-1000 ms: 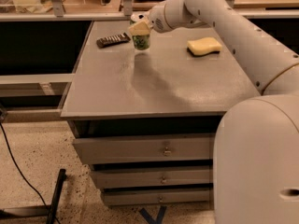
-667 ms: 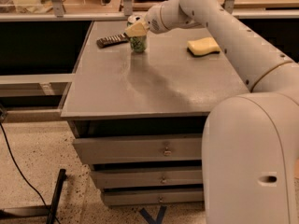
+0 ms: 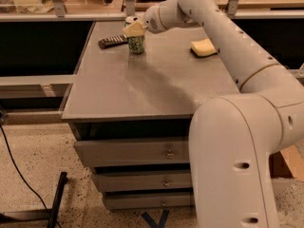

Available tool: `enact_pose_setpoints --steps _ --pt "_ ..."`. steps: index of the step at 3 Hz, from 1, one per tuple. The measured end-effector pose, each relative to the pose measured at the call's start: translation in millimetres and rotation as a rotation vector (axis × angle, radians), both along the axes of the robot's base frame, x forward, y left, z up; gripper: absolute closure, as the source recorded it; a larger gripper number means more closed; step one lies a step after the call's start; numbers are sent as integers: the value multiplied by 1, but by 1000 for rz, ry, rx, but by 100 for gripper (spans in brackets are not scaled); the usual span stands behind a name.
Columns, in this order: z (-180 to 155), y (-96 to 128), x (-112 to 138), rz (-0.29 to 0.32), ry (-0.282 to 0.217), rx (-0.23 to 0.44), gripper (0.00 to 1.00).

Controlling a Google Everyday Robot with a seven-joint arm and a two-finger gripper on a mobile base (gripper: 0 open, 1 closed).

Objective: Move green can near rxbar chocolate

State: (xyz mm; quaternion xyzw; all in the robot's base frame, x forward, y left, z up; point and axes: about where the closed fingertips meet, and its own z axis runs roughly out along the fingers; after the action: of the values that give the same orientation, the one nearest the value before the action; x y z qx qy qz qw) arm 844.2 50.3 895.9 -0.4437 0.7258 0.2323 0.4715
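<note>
The green can (image 3: pixel 136 44) stands upright on the grey table (image 3: pixel 142 89) at the far left part of its top. My gripper (image 3: pixel 134 31) reaches in from the right and is opening at the can's top, with a pale finger (image 3: pixel 133 29) covering its lid. The rxbar chocolate (image 3: pixel 112 42), a flat dark bar, lies just left of the can with no visible gap between them.
A yellow sponge (image 3: pixel 203 47) lies at the far right of the table. A silver-topped object (image 3: pixel 131 19) shows behind the gripper. My arm (image 3: pixel 223 37) spans the table's right side. Drawers (image 3: pixel 137 153) sit under the top; a rail runs behind.
My gripper has moved the green can a little to the left, closer to the dark bar. The sponge and the bar have not moved.
</note>
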Motion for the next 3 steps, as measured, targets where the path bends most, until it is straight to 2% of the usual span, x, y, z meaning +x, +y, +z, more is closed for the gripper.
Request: enact_pose_setpoints --steps 1,2,3 --pt "3 5 0 11 6 22 13" --pt "6 2 0 6 3 30 0" --pt "12 -8 -3 -9 -8 28 0"
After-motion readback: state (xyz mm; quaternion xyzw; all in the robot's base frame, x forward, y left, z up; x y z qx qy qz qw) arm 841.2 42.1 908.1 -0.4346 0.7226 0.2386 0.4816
